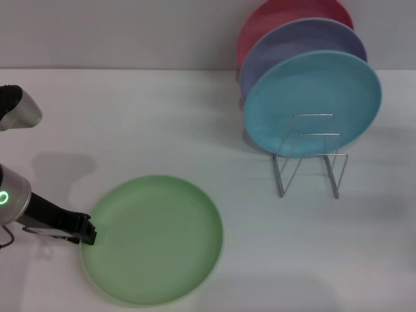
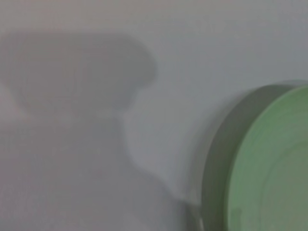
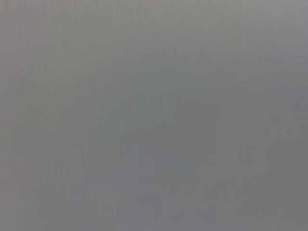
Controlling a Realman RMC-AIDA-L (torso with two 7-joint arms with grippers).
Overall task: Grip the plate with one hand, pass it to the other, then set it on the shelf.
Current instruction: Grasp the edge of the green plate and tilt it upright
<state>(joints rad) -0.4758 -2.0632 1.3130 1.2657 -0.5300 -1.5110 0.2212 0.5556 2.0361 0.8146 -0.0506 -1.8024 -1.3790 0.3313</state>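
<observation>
The left hand [image 1: 88, 231] is seen in the head view at the left edge of the plate [image 1: 153, 238], its dark tip touching or just meeting the rim; whether its fingers are apart or clamped on the rim cannot be told. In the left wrist view only the plate's green rim and its shadow on the table [image 1: 130, 117] are shown, and no fingers appear. The right hand is not seen in any view. The plate lies flat on the table, near the front, well apart from the shelf [image 1: 309, 156] standing toward the back right. On the shelf three plates are held upright: a turquoise plate [image 1: 312, 104] in front, a lavender plate [image 1: 296, 42] behind it, and a red plate [image 1: 266, 19] at the back. The green plate is judged to be stiff, light and smooth, so slipping is to be expected; it is best taken at the shallow rim, with enough rim left free for the other hand at the handover.
</observation>
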